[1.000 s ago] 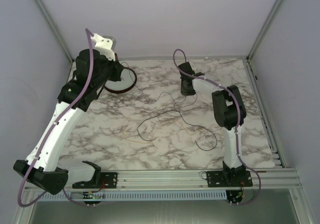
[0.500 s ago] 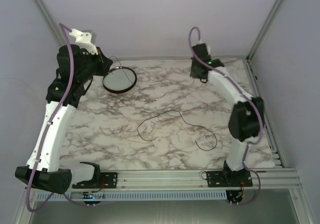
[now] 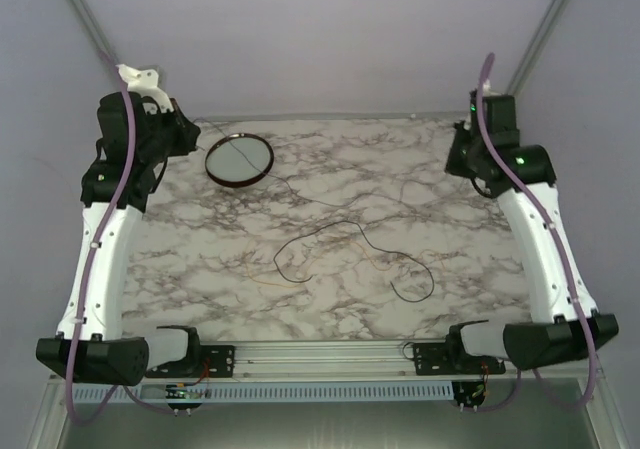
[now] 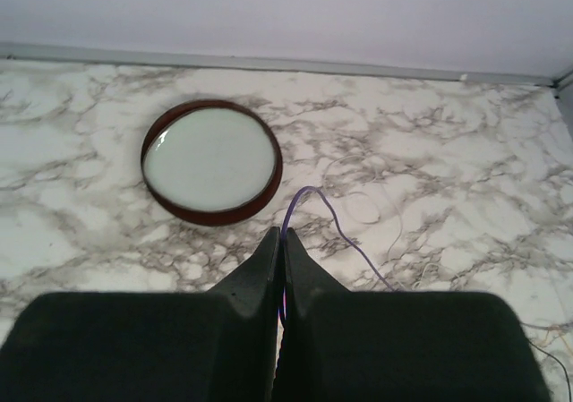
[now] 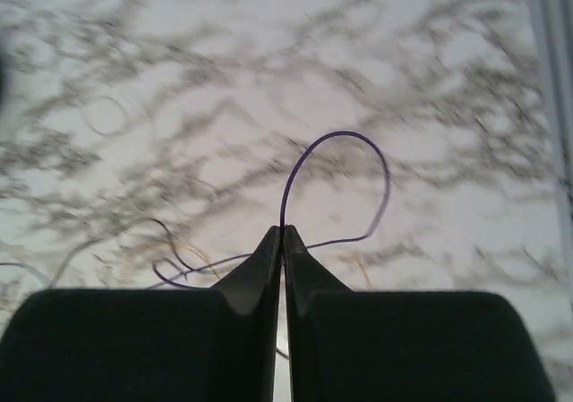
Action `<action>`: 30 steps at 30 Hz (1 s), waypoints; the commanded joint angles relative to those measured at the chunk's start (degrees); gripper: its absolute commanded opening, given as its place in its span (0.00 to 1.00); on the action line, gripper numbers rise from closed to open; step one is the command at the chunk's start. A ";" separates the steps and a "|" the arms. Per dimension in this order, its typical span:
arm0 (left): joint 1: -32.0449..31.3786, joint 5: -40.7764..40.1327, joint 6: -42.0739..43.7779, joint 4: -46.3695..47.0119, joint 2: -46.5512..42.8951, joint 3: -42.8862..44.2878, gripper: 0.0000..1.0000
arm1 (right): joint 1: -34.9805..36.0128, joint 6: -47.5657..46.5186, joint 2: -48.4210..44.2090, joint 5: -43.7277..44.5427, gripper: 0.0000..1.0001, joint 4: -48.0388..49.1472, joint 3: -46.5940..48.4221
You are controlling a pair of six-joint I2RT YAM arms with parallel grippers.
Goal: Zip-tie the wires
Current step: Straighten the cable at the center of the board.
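The thin dark flexible wires (image 3: 340,226) lie in loose open loops on the middle of the white, grey-veined marble-pattern table (image 3: 200,259). Finer strands trail from them toward both far corners.

The left pincer (image 4: 280,234) is closed tight. It nips one violet-looking strand, which arches out of its tips and runs off to the right. Just beyond it, apart from the strand, a round dish with a dark brown rim and pale inside (image 4: 210,156) sits flat near the far left corner.

The right pincer (image 5: 283,232) is also closed, fingertips together. It pinches a strand that curls into a small loop above the marble by the far right edge; this view is blurred.

Plain pale lilac-grey walls (image 3: 330,39) enclose the table on three sides. A silver slotted metal rail (image 3: 330,354) runs along the near edge and carries both arm bases.
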 commanded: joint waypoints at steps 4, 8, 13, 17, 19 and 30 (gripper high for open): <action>2.93 -1.89 -0.23 -3.24 -1.95 -9.45 0.00 | -9.75 -2.26 -11.38 -3.49 0.00 -6.64 -6.95; 3.66 -3.03 -1.70 -1.75 -6.03 -17.99 0.00 | -14.80 -3.69 -13.75 -6.73 0.00 -4.52 -12.31; 3.80 -0.54 -4.22 -1.83 -10.67 -25.48 0.00 | -20.22 -6.56 -13.19 -2.41 0.00 -5.99 -15.40; 3.81 5.42 -7.01 -1.47 -14.32 -30.65 0.00 | -25.10 -8.15 -12.16 3.97 0.00 -6.82 -16.09; 3.83 7.42 -8.40 -1.16 -15.72 -33.03 0.00 | -26.61 -8.48 -11.71 4.54 0.00 -6.37 -16.28; 3.81 7.00 -11.10 0.49 -18.08 -43.49 0.00 | -28.59 -7.33 -10.81 2.08 0.00 -0.95 -24.01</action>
